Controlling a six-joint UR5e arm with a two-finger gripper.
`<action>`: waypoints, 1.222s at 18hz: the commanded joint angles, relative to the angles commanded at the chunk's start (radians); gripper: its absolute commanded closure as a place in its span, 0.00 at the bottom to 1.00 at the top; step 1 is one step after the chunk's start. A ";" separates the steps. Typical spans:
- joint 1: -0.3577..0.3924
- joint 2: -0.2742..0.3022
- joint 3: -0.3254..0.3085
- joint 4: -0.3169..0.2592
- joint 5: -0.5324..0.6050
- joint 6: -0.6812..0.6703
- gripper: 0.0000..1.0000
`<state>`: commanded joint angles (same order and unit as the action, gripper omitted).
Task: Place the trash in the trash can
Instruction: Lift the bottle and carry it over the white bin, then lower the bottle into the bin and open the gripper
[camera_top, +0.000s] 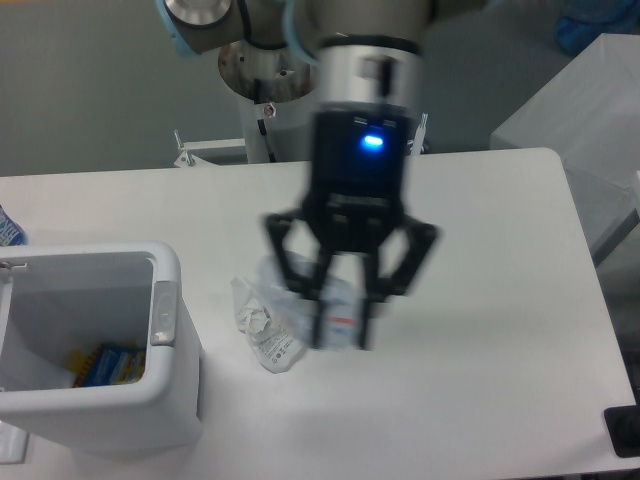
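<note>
Claw clamped on crushed bottle, above counter. Wrapper on counter, just left. Trash can near left.

White table: trash can at left, crumpled wrapper beside.

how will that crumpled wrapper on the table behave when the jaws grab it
The wrapper looks like thin, creased clear-white film, so it is probably floppy and will collapse further when squeezed. It appears very light for its size and may shift if nudged. Lying flat on the table, it seems unlikely to roll. The gripper is carrying the bottle just now.
</note>
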<state>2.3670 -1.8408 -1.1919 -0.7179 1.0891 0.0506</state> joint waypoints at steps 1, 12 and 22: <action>-0.011 0.020 -0.002 0.000 0.000 0.002 0.64; -0.106 0.054 -0.034 0.000 0.002 -0.017 0.63; -0.160 0.002 -0.021 0.000 0.002 -0.043 0.61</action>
<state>2.2075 -1.8392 -1.2134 -0.7179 1.0907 0.0077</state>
